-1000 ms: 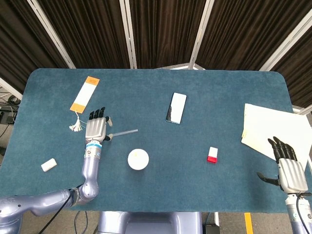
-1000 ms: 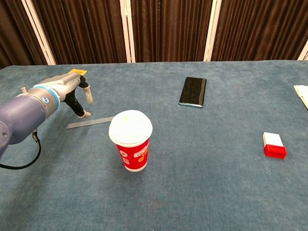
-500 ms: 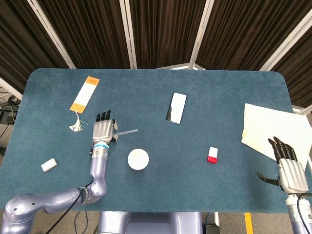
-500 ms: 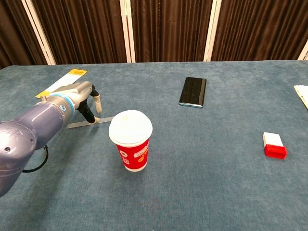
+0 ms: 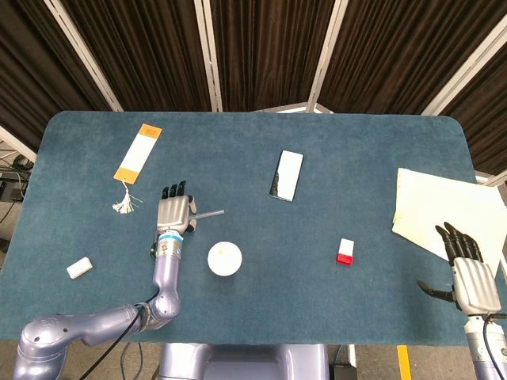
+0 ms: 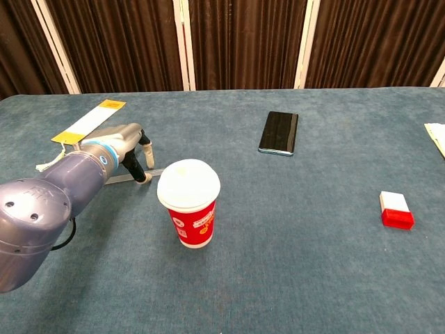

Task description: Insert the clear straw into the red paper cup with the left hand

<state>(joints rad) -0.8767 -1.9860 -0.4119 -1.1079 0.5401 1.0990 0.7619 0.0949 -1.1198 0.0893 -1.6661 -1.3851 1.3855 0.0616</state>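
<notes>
The red paper cup with a white lid stands upright at the table's front middle. The clear straw lies flat on the blue cloth just behind and left of the cup. My left hand is at the straw's left end, palm down. In the chest view the left hand reaches down with its fingertips at the straw, which still lies on the table. My right hand rests open at the front right corner, holding nothing.
A black phone lies behind the cup. A small red and white box sits to the right. An orange and white bookmark lies at the back left, a white eraser at the front left, and papers at the right edge.
My left hand has slid right along the table onto the straw's left end and lowered its fingertips to it. The straw, the cup and the right hand have not moved.
</notes>
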